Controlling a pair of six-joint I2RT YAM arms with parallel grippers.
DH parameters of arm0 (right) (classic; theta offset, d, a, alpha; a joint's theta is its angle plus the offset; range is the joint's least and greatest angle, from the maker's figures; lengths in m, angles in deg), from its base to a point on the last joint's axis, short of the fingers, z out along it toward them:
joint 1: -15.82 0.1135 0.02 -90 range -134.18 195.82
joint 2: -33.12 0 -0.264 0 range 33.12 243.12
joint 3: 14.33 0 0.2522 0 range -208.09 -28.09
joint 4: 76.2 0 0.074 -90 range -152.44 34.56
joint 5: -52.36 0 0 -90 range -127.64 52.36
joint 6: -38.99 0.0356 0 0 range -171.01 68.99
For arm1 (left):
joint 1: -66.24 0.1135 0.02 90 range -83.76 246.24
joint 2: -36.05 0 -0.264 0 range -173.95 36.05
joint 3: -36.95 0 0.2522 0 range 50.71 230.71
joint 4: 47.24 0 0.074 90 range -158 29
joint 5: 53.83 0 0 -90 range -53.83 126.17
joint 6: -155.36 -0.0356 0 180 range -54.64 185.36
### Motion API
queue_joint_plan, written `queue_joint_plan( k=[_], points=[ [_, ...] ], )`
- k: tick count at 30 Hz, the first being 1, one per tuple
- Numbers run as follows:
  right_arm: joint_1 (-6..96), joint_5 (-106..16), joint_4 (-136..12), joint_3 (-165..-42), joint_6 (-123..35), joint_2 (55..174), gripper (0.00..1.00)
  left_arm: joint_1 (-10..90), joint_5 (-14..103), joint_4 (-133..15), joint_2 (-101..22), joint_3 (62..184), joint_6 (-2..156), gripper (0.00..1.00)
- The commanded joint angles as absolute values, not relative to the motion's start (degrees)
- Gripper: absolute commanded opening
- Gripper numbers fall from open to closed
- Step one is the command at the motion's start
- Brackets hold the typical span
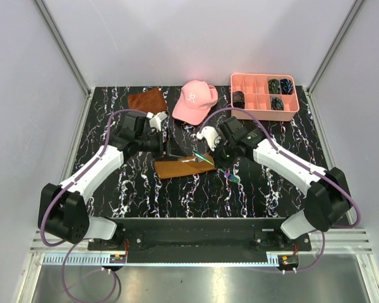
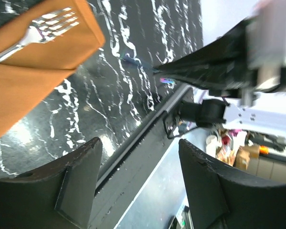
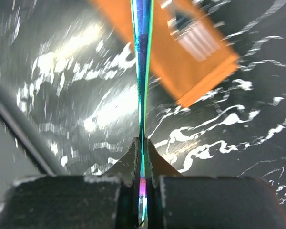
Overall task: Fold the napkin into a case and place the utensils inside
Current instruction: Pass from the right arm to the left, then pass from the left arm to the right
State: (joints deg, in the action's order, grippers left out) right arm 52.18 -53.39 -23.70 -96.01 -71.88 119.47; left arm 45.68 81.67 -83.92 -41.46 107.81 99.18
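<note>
Utensil (image 3: 142, 71), perhaps a knife, sits clamped in outstretched right pincer (image 3: 142, 145); left pincer (image 2: 140, 157) gapes near case (image 1: 183, 166).

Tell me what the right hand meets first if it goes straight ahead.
Likely the napkin: the utensil clamped in the right hand points across its edge, beside the fork. Depth is unclear.

Jaws: I see them pinched shut on a thin iridescent utensil (image 3: 142, 57), edge-on.
Case (image 3: 193, 83): orange, beyond it, fork (image 3: 196, 40) tines on top.
Tabletop (image 3: 238, 157): black marble.
</note>
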Motion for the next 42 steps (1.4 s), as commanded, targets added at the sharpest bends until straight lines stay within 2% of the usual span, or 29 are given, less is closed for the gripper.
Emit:
queue_joint_plan(
  k=[1,17,18,19,22,23,24,25,26,28,30,31,32,33,36,37,38,39,40,42],
  points=[
    [54.40,-58.56,-16.74,-98.84,-84.67,118.99,0.00,45.85,90.46,-80.96,-41.90,108.20,97.26,0.68],
    [58.98,-59.70,-20.60,-98.58,-84.68,118.12,0.00,41.72,90.84,-78.05,-49.72,106.35,98.14,0.65],
    [59.06,-59.70,-21.39,-98.75,-84.41,118.03,0.00,41.37,91.01,-77.27,-50.16,106.08,98.40,0.63],
    [59.24,-59.70,-21.49,-98.93,-84.24,118.03,0.00,41.28,91.80,-76.30,-50.34,105.82,99.54,0.53],
    [59.77,-59.53,-21.58,-99.55,-84.06,118.82,0.01,41.10,92.68,-73.49,-50.61,104.85,101.30,0.42],
    [59.94,-59.27,-21.66,-99.55,-84.06,118.90,0.01,41.10,92.69,-73.13,-50.61,104.76,101.39,0.33],
    [60.21,-59.09,-22.36,-99.29,-83.97,118.90,0.02,41.10,92.60,-72.70,-50.69,104.68,101.48,0.29],
    [60.38,-58.65,-22.54,-99.11,-83.89,118.99,0.07,41.10,92.34,-72.60,-50.78,104.68,101.57,0.25],
    [60.56,-58.30,-22.98,-98.85,-83.45,118.91,0.11,41.19,91.90,-72.34,-50.78,104.68,101.74,0.11],
    [60.56,-55.07,-24.91,-98.23,-80.21,118.55,0.23,41.19,90.06,-70.76,-49.73,104.15,102.53,0.02],
    [60.56,-50.76,-26.84,-98.14,-72.69,118.55,0.51,41.45,86.56,-68.84,-46.94,102.84,102.62,0.00],
    [60.56,-47.43,-26.93,-98.23,-70.20,118.64,0.60,41.54,84.53,-68.39,-45.78,102.40,102.28,0.00],
    [60.56,-44.79,-26.85,-98.49,-64.34,118.47,0.93,41.72,82.16,-68.21,-44.29,101.87,101.92,0.00],
    [60.47,-41.63,-26.85,-98.84,-60.80,118.20,1.00,41.72,77.44,-67.16,-41.41,100.56,101.57,0.00],
    [60.30,-25.91,-24.41,-99.98,-45.00,117.85,1.00,41.72,70.04,-63.04,-36.04,96.52,102.79,0.00],
    [60.21,-15.60,-23.08,-100.51,-38.95,118.02,1.00,41.72,68.79,-61.46,-34.80,95.20,103.50,0.00],
    [59.34,-13.76,-16.98,-103.04,-26.09,118.72,1.00,41.72,67.47,-58.48,-32.61,92.83,104.11,0.00],
    [58.20,-16.96,-16.13,-103.58,-24.14,119.08,1.00,41.63,65.37,-56.63,-31.63,91.42,105.86,0.00],
    [56.97,-27.00,-16.13,-103.68,-22.38,119.17,1.00,41.72,64.92,-54.26,-30.75,90.01,106.92,0.00],
    [54.51,-30.25,-17.35,-102.63,-12.91,118.47,1.00,41.54,61.25,-48.89,-28.03,86.23,109.11,0.00]
  ],
)
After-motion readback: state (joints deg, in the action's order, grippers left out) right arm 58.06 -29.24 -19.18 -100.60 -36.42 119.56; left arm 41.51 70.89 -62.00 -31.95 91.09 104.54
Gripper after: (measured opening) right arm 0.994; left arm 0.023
